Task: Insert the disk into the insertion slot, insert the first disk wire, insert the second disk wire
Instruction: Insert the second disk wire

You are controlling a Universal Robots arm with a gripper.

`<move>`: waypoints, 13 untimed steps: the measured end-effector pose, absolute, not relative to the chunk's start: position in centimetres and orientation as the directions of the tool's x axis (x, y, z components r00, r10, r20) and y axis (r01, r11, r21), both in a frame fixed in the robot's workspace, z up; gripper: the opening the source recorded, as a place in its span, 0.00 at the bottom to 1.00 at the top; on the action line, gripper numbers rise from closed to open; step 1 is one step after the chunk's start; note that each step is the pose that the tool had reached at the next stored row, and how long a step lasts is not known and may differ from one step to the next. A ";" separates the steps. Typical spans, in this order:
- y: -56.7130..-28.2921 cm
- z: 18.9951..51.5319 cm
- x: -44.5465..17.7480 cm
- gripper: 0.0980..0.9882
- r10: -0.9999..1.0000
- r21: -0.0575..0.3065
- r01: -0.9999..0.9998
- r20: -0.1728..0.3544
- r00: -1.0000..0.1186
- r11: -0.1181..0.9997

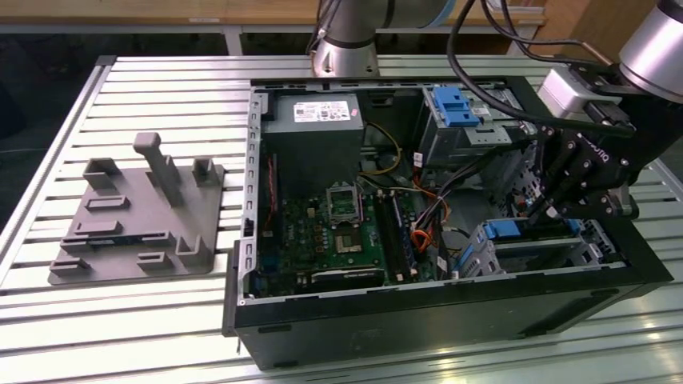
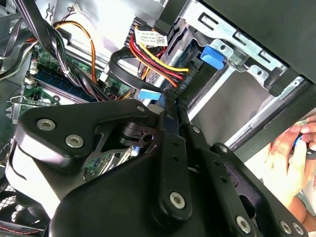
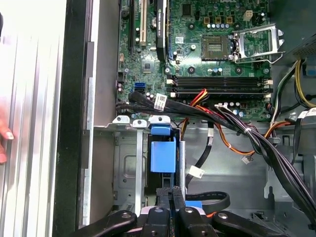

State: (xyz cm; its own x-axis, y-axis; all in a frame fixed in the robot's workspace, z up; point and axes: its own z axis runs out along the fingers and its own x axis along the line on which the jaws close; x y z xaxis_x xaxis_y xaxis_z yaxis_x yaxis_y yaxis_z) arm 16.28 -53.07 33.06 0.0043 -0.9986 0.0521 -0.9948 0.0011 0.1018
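Note:
The disk [image 1: 510,232], black in a bright blue carrier [image 3: 163,155], sits inside the insertion slot [image 1: 555,250], a grey perforated cage [image 3: 127,163] in the case's near corner on the exterior view's right. My gripper [image 1: 537,218] hangs just above that cage. In both wrist views its fingers [image 3: 172,193] are pressed together. A light-blue plug [image 2: 149,94] on a flat black disk wire [image 2: 117,64] sits at the fingertips of the gripper [image 2: 169,101], close to the disk's end. The red, yellow and black power wire [image 2: 158,59] runs alongside.
The open computer case [image 1: 427,312] lies on a slatted table. A taller cage with a blue latch [image 1: 453,108] stands at the back. A grey fixture plate [image 1: 139,216] lies on the exterior view's left. A person's hand [image 2: 291,153] is beside the case wall. Cable bundles [image 3: 247,133] cross the motherboard [image 3: 217,49].

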 end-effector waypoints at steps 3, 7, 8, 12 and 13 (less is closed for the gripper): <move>-53.1 32.9 16.3 0.05 -0.999 0.102 -0.995 0.052 0.004 0.001; -53.1 32.9 16.2 0.07 -0.999 0.101 -0.995 0.052 0.004 0.001; -53.1 33.1 16.1 0.13 -0.999 0.101 -0.995 0.052 0.004 0.001; -53.1 35.3 16.0 0.33 -0.999 0.101 -0.995 0.052 0.004 0.001; -53.1 35.8 16.0 0.33 -0.999 0.101 -0.995 0.052 0.004 0.001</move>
State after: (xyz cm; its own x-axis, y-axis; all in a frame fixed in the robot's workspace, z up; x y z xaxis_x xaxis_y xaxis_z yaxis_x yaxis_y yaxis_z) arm 16.03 -53.08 35.77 0.0043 -0.9986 0.0523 -0.9949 0.0010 0.1012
